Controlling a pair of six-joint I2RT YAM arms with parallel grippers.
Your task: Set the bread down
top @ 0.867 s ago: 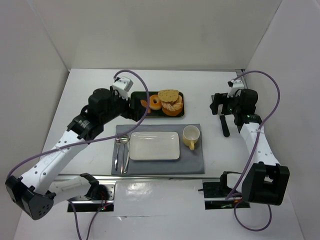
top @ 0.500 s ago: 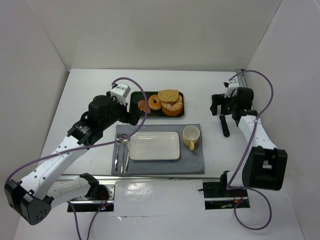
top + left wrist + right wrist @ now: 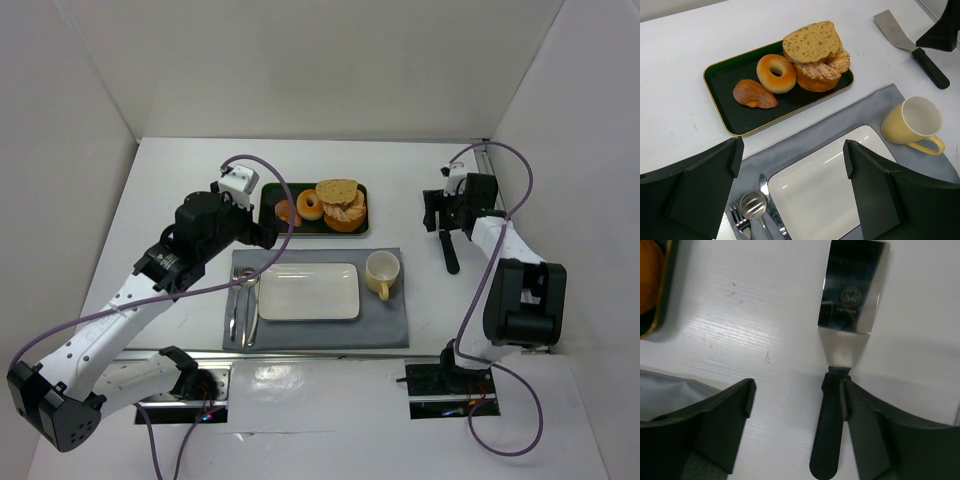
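The bread (image 3: 754, 94) lay on the dark green tray (image 3: 742, 119), at its left end, just beside the glazed donut (image 3: 776, 73). The stacked loaf slices (image 3: 816, 52) sat on the donut's other side. Nothing was touching that roll! The left gripper (image 3: 790, 152) hung over the grey mat (image 3: 805, 132) near the tray, jaws spread wide with nothing between them. The white plate (image 3: 830, 185) and the yellow cup (image 3: 912, 117) sat on that mat, with the cutlery (image 3: 755, 207) beside the plate. Over on the right, well apart from the tray, the right gripper (image 3: 796, 400) stood over the spatula (image 3: 850, 315). Its jaws were parted and not clamped. The black handle lay close against one finger, the other finger well clear of it.
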